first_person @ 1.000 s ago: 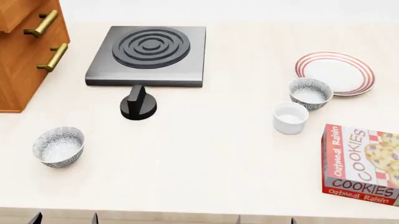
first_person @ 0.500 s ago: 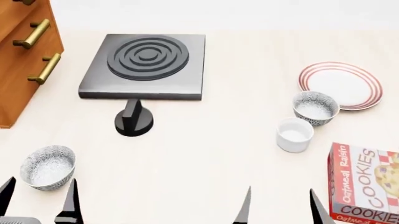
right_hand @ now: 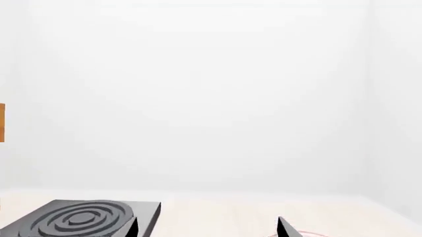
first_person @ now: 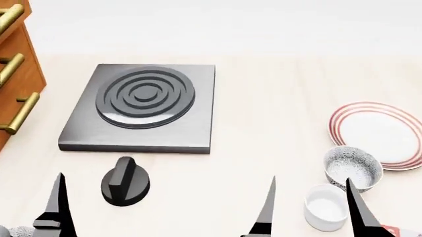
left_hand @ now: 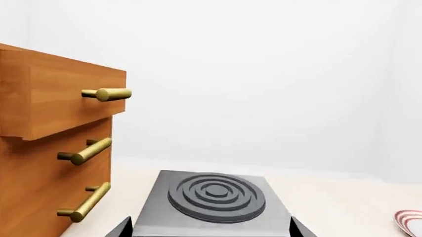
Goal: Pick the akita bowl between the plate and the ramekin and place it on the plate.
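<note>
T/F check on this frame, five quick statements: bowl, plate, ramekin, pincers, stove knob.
1. The akita bowl sits on the plate. False: it stands on the counter beside the plate's near rim.
2. The ramekin is nearer the robot than the bowl. True.
3. The right pincer holds the bowl. False: it is open and empty.
4. The left pincer holds nothing. True.
5. The black knob rests on top of the burner. False: it lies on the counter in front of it.

Akita bowl [first_person: 353, 168]: plate [first_person: 379, 133] touching behind, ramekin [first_person: 325, 207] just beside in front; bare counter [first_person: 264, 123] on its left; open above. Right gripper [first_person: 310, 210] fingers spread, flanking ramekin.
</note>
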